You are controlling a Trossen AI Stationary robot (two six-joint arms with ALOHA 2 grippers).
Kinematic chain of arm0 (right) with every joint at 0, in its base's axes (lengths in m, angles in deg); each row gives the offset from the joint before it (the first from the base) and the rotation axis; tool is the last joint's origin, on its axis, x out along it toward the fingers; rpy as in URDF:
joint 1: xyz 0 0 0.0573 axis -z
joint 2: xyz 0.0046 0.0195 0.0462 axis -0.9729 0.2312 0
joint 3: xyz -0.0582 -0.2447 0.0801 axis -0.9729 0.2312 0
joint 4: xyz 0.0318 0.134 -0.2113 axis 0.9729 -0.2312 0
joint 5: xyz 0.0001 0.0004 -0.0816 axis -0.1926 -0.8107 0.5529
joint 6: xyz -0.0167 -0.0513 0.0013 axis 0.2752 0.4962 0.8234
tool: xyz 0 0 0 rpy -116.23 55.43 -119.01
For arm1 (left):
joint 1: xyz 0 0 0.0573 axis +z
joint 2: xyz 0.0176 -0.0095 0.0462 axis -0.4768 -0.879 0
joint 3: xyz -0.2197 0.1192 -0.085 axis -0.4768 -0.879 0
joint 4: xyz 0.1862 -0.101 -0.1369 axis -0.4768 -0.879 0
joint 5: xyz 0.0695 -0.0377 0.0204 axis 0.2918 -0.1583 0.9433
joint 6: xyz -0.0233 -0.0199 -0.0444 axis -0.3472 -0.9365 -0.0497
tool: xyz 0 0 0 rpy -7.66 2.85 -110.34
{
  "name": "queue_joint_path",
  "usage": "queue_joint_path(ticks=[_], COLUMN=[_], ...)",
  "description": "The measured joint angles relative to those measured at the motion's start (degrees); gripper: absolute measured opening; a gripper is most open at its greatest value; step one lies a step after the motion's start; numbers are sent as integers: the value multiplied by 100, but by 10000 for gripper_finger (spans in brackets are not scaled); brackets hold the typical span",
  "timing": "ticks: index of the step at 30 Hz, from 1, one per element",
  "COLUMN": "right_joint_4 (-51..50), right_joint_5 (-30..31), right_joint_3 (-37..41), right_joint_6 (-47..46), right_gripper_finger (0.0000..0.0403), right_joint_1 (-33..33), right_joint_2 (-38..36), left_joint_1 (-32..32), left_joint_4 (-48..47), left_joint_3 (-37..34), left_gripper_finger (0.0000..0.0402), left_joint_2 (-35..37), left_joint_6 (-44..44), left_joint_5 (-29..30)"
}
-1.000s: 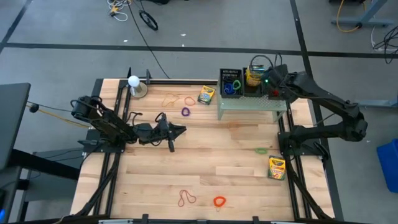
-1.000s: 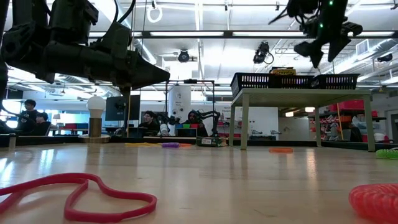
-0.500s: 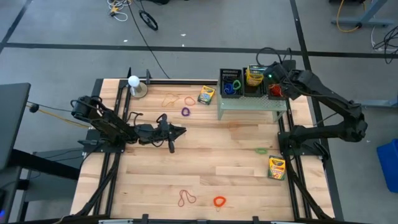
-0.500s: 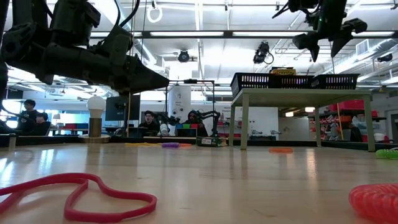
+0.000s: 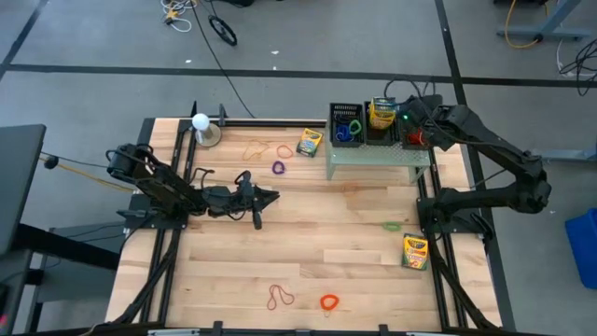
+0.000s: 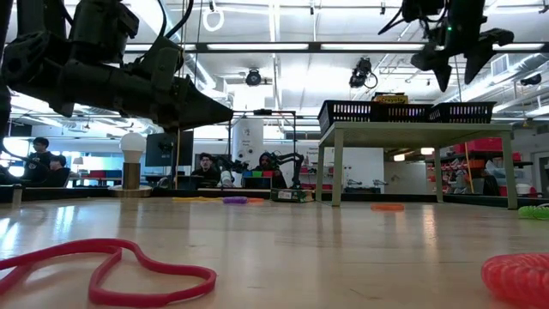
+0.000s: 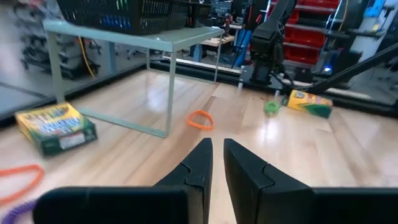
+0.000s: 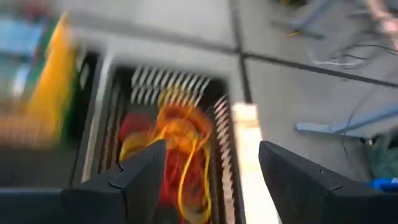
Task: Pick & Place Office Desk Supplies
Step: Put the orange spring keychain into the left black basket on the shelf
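My left gripper (image 5: 269, 196) hovers shut over the table's left middle, holding nothing; its fingers (image 7: 214, 163) point toward the stand. My right gripper (image 5: 416, 131) is open above the rightmost black bin (image 8: 168, 143), which holds red, orange and yellow rubber bands. Its fingers (image 6: 463, 51) hang clear of the bins. Crayon boxes lie flat at the far middle (image 5: 309, 143) and near right (image 5: 414, 251), and one stands in the middle bin (image 5: 381, 113). Tan and orange bands (image 5: 266, 148), a purple ring (image 5: 278, 168), a green ring (image 5: 392, 225), a reddish loop (image 5: 280, 298) and an orange ring (image 5: 328, 301) lie loose on the wood.
The pale green stand (image 5: 378, 156) carries the black bins at the far right; blue rings sit in its left bin (image 5: 347, 128). A white ball on a round base (image 5: 201, 125) stands at the far left. People sit beyond the far edge (image 6: 206, 167). Bare wood spans the table's middle.
My right gripper has shifted a little over the bins toward the table's right edge, turning slightly as it went. My left gripper has kept still. The loose supplies on the table have not moved.
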Motion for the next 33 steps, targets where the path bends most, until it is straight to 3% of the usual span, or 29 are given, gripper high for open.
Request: queue_joint_path(ticks=[4, 8, 13, 17, 23, 28, 33], right_joint_4=[-437, -840, -936, -618, 1673, 3172, 3970], right_joint_5=[-1521, -1508, -1413, -1397, -1657, -1885, -1966], right_joint_3=[0, 0, 0, 18, 684, 1101, 1121], right_joint_6=[1078, 1027, 520, -13, 633, 1022, 892], right_gripper_finger=[232, 145, 18, 18, 5, 16, 18], right_joint_1=[-189, -1158, -2872, -4416, -6334, -7295, -7654], right_joint_2=[-31, -226, -522, -467, -15, 724, 1711], left_joint_1=[2, 11, 2, 0, -77, -116, -112], left_joint_4=[-125, -120, -119, -122, -213, -244, -244], left_joint_3=[0, 0, 2, 4, 4, 4, 4], left_gripper_finger=[48, 48, 48, 48, 48, 48, 48], left_joint_2=[0, 0, 0, 0, 0, 0, 0], left_joint_6=[-689, -598, -417, -360, -267, -122, 12], left_joint_5=[-176, -291, -560, -926, -1061, -1061, -1042])
